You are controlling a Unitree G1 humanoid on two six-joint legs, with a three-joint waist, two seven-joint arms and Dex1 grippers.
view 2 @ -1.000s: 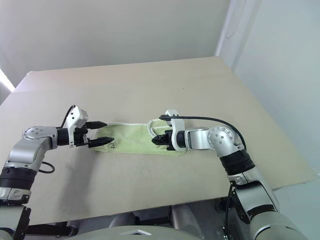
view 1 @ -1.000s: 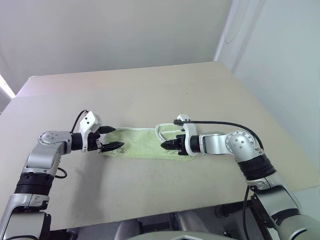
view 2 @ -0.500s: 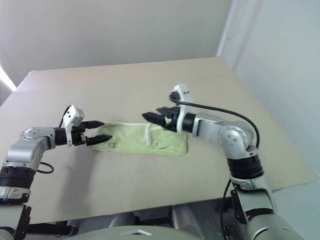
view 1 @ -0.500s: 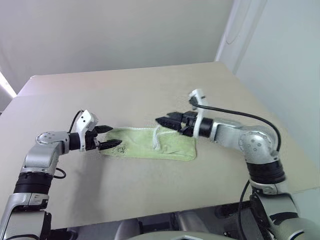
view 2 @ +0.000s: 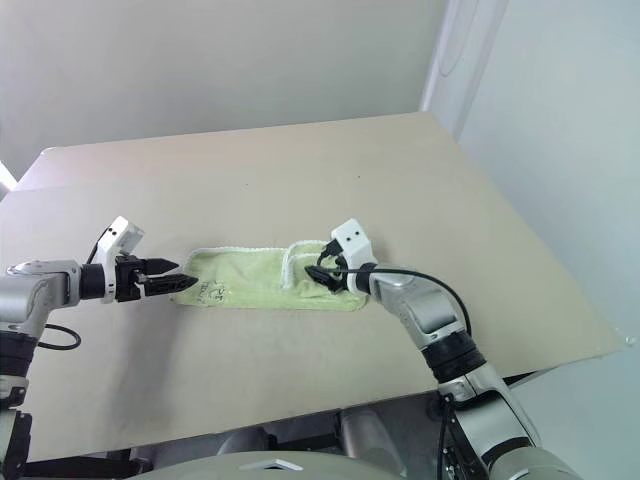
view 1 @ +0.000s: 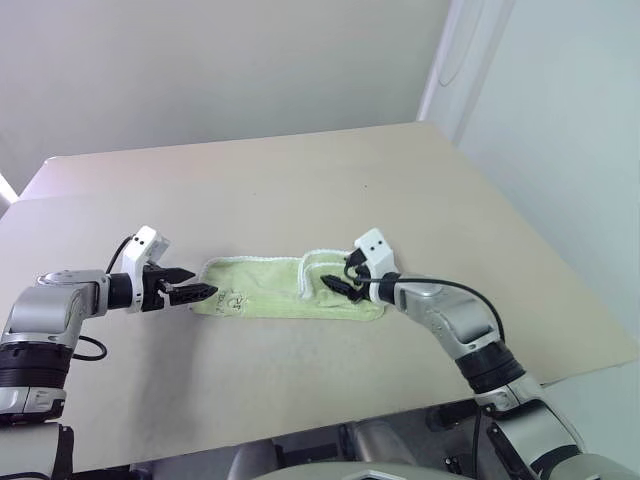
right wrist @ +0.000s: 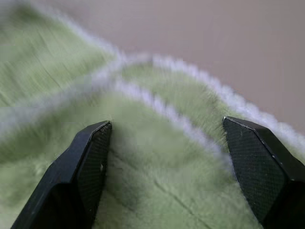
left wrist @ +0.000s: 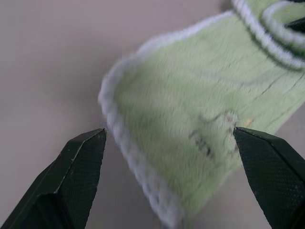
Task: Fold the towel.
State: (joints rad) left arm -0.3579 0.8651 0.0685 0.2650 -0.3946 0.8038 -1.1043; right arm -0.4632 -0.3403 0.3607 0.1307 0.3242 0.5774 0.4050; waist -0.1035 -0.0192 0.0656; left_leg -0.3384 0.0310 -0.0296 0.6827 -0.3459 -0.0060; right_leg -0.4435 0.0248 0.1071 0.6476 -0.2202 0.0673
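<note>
**Towel lies stretched across the worktop between two open grippers**

The towel [view 1: 285, 288] lies flat on the beige worktop [view 1: 300, 190], roughly midway across and on the half nearer the robot. Its long axis runs left to right across the worktop, with a slight slope: the left end sits a touch farther from the robot than the right end. The left end, rounded and edged in white stitching, carries the dark print [left wrist: 209, 143]. On the right part a layer is turned back over the cloth, so a white stitched edge [view 1: 312, 265] loops across the green surface there.

The left gripper [view 1: 192, 292] points along the towel's length at its left end, its fingers spread wide. In the left wrist view one fingertip [left wrist: 81, 157] sits just outside the white edging and the other over the printed corner.

The right gripper [view 1: 340, 285] is low over the folded right part, pointing left, jaws wide apart; its fingertips [right wrist: 93, 148] straddle the green cloth and hold nothing.
</note>
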